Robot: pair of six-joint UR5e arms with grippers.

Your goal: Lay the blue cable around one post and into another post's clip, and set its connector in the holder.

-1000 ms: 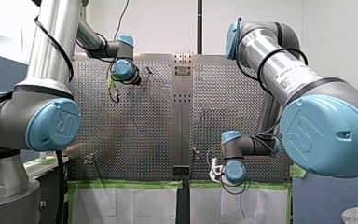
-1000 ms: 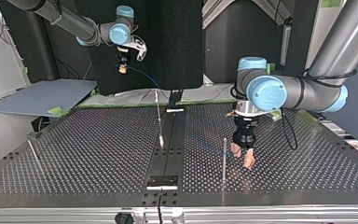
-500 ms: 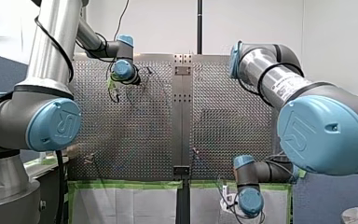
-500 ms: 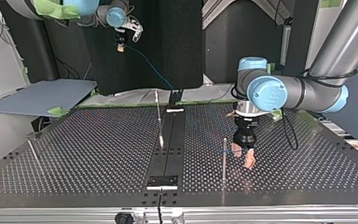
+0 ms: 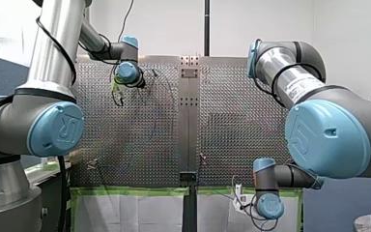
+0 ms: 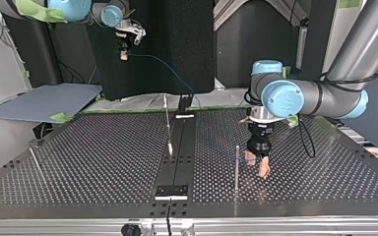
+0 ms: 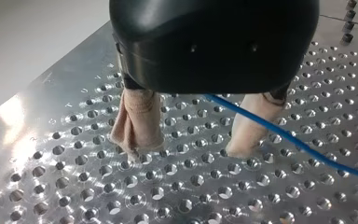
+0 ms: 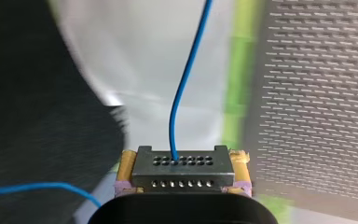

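Right claw: my right gripper (image 8: pixel 183 161) is clamped on the connector (image 8: pixel 182 175), a grey block with two rows of small holes, pinched between yellow pads (image 8: pixel 128 163).
Right claw's place: in the top view it hangs high at the left, above and beyond the far edge of the perforated table (image 6: pixel 103 147), against a black panel (image 6: pixel 177 44). The right wrist view shows a white sheet (image 8: pixel 158 56) and a strip of green tape (image 8: pixel 235 93) beside it, with the table off to one side.
Left claw: my left gripper (image 7: pixel 191 144) stands wide open, and its beige-padded fingers (image 7: pixel 139 121) rest their tips on the table. Nothing is pinched between them.
Left claw's place: in the top view it is right of the middle, just beside a thin upright post (image 6: pixel 236 169).
Blue cable: the blue cable (image 7: pixel 279 133) leaves the top of the connector. In the top view it arcs through the air from my right gripper toward the table's far edge, near the middle. In the left wrist view it comes out from under the gripper's black body, between the fingers, crosses in front of one finger and runs off low over the holes. Whether it touches that finger I cannot tell.
Other posts: a second post (image 6: pixel 168 123) stands near the dark strip (image 6: pixel 179 152) down the table's middle, and a third, leaning post (image 6: pixel 35 160) stands at the top view's left.
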